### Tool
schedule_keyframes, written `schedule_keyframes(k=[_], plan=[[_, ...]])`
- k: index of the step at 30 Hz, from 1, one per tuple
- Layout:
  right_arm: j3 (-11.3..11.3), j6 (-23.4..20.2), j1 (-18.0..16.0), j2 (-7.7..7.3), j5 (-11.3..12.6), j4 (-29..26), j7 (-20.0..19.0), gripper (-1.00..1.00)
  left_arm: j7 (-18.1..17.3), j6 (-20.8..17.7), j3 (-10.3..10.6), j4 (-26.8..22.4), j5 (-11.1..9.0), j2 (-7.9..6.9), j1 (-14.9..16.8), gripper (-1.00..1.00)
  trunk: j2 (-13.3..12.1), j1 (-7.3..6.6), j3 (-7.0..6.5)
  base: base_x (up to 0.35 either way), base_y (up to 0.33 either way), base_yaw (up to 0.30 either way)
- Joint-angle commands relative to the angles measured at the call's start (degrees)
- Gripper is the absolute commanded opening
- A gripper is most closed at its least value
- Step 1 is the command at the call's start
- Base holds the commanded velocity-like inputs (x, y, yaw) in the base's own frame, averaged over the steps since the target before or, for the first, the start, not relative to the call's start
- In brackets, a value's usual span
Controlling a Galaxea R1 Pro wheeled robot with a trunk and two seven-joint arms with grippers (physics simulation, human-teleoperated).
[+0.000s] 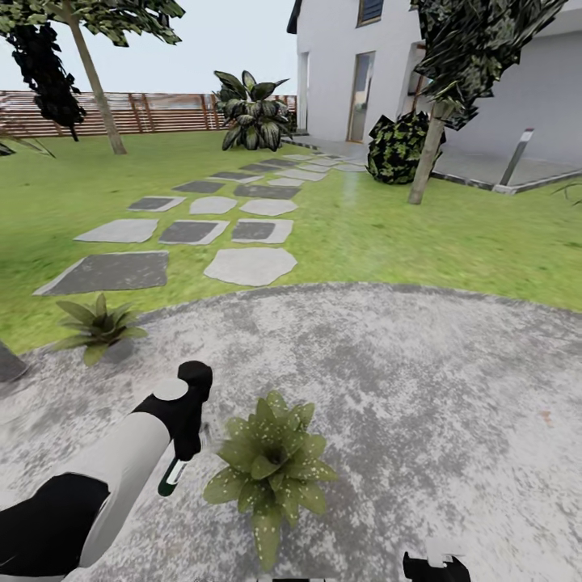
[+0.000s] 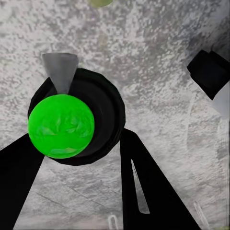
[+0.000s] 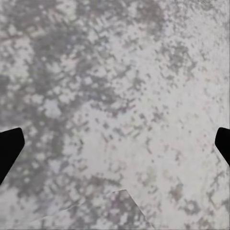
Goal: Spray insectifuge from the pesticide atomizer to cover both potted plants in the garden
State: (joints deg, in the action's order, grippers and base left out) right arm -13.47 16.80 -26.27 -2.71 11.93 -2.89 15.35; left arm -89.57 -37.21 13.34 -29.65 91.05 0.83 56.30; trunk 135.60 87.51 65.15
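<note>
**Left gripper holds atomizer beside near potted plant on patio**

The left gripper (image 1: pixel 179 453) points down over the patio (image 1: pixel 420 388), a round slab with a mottled grey, granular surface. Its black fingers (image 2: pixel 148 187) are closed against the pesticide atomizer (image 1: pixel 171 477), which hangs below the wrist as a slim dark green bottle with a pale label. In the left wrist view the atomizer (image 2: pixel 76 120) appears end-on: a round black body with a glossy bright green disc and a grey wedge-shaped part projecting from it.

The near potted plant (image 1: pixel 271 465) stands on the patio just beside the atomizer. It is a low rosette of pointed green leaves with pale speckling. The second potted plant (image 1: pixel 97 327) sits at the patio edge by the lawn (image 1: pixel 404 234), well apart from the first.

The right gripper (image 3: pixel 115 143) faces bare mottled paving; its black fingertips (image 3: pixel 9 148) sit at opposite frame edges, spread wide, nothing between them.

Flat irregular grey stepping stones (image 1: pixel 250 265) cross the lawn toward a white house (image 1: pixel 339 73). A brown slatted fence (image 1: pixel 162 111) backs the grass.
</note>
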Motion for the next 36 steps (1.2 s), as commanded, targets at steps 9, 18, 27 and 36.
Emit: schedule_keyframes(k=[9,18,27,36], plan=[[-0.51,0.16,0.0,-0.01,0.55,-0.01,0.12,1.0,-0.43,-0.85,0.08,-0.23,0.12,0.44,0.24,-1.0,0.02,-0.01,0.05,0.0,-0.211,0.038],[-0.51,0.16,0.0,-0.01,0.55,-0.01,0.12,1.0,-0.43,-0.84,0.02,-0.24,-0.04,1.08,0.65,-1.0,0.02,-0.01,0.05,0.0,-0.273,0.053],[-0.51,0.16,0.0,-0.01,0.55,-0.01,0.12,1.0,-0.43,-0.84,0.02,-0.18,0.26,1.21,0.88,-1.0,0.02,-0.01,0.05,0.006,-0.26,0.267],[-0.55,0.16,0.0,-0.01,0.55,-0.01,0.12,1.0,-0.43,-0.61,0.28,-0.15,0.61,1.54,0.92,-1.0,0.02,-0.01,0.05,0.131,-0.245,0.252]])
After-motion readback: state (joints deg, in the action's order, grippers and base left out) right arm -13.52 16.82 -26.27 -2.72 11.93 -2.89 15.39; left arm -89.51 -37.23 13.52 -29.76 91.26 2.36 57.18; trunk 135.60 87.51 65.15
